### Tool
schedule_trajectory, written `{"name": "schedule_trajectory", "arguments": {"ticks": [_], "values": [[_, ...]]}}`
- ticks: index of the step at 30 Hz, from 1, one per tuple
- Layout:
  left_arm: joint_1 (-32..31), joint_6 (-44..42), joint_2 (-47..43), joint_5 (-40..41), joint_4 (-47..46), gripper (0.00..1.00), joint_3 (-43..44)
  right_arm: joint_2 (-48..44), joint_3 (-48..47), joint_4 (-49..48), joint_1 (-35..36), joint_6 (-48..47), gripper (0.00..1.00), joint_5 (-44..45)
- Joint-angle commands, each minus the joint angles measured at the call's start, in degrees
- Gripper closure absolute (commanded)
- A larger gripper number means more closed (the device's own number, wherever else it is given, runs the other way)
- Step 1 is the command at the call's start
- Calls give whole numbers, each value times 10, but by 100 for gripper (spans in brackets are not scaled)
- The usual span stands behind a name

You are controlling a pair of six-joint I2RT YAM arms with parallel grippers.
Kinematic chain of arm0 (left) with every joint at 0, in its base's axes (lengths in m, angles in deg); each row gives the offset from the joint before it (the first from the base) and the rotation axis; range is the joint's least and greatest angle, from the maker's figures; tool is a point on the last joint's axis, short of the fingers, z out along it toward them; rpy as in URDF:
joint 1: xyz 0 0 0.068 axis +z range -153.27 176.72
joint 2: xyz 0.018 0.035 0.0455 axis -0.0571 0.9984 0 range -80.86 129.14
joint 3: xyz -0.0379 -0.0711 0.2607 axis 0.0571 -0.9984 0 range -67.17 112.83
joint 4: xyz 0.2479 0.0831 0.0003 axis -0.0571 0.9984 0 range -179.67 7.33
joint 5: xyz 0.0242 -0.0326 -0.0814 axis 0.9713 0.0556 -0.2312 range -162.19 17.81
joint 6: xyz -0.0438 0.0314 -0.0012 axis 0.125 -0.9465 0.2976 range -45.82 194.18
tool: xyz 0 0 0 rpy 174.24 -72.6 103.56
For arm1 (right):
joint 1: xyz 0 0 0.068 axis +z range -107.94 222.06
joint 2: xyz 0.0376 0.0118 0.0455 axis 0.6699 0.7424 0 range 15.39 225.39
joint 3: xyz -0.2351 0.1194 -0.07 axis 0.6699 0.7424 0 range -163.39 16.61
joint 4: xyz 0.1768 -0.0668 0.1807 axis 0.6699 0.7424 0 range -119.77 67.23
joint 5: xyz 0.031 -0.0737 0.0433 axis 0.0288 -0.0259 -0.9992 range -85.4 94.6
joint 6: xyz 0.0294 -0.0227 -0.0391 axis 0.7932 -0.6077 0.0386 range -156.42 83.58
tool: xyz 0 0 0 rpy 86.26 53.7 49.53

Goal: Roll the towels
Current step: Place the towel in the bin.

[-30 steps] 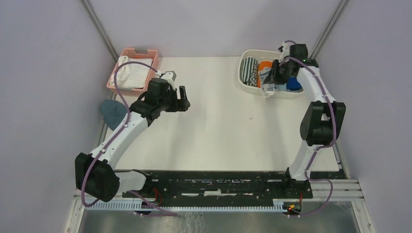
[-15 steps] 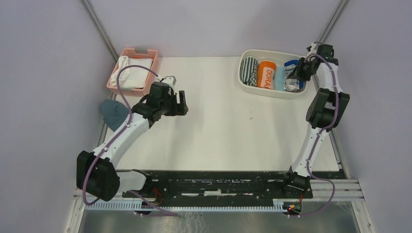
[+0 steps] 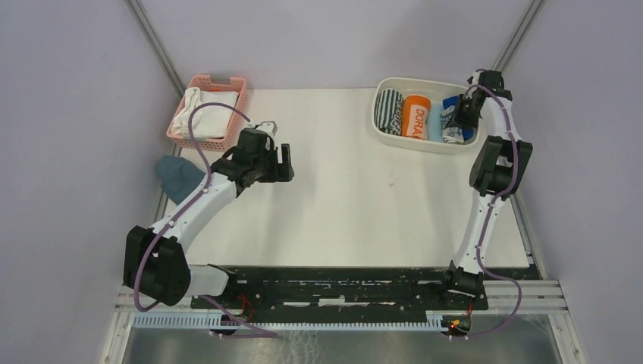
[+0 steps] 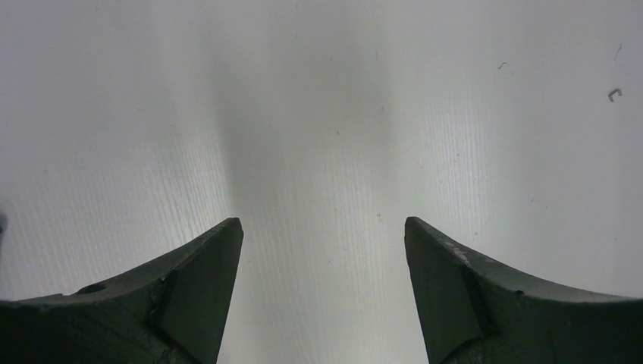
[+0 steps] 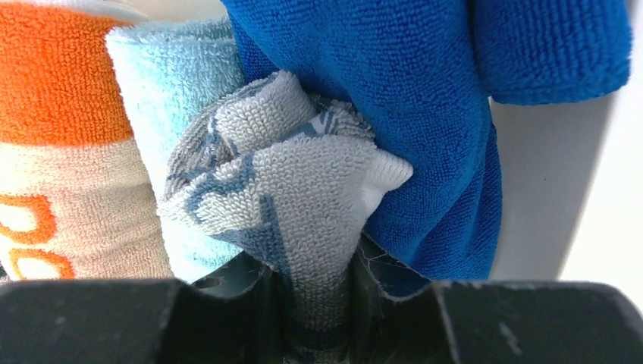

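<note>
My right gripper (image 3: 459,120) hangs over the right end of the white tray (image 3: 413,146) and is shut on the rolled whitish towel with the grey-blue pattern (image 5: 288,182), also seen from above (image 3: 453,133). The royal blue towel (image 5: 425,98) lies against its right side, at the tray's far right in the top view (image 3: 451,103). The light blue towel (image 5: 163,76) lies on its left, in the top view (image 3: 435,122) too. My left gripper (image 3: 284,161) is open and empty over the bare white table (image 4: 318,121), left of the middle.
The tray also holds an orange and cream roll (image 3: 415,115) and a striped roll (image 3: 389,110). A pink basket (image 3: 224,82) with white cloths stands at the back left. A dull teal-grey cloth (image 3: 179,176) lies at the table's left edge.
My right gripper has swung from the tray's middle to its right end with the patterned towel in it. My left gripper has sunk slightly lower over the table.
</note>
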Motion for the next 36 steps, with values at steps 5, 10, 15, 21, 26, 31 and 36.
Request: {"name": "schedule_trajectory", "arguments": {"ticks": [5, 10, 15, 21, 26, 31, 36], "values": [[6, -21, -8, -7, -13, 16, 7, -41, 50, -15, 3, 0, 51, 25], [8, -22, -17, -8, -13, 16, 5, -95, 60, -29, 1, 8, 39, 13], [10, -21, -23, -11, -14, 16, 5, -131, 70, -29, 0, 16, 32, 5], [11, -22, -46, -11, -16, 14, 4, -204, 110, -25, -4, 13, 21, -5], [13, -19, -90, 10, -26, 13, -2, -318, 216, -50, -4, 41, 11, -5], [13, -6, -177, 50, -59, 5, -21, -483, 399, -148, -4, 130, 0, -43], [13, 6, -272, 100, -99, 0, -65, -667, 579, -259, -4, 190, 0, -48]]}}
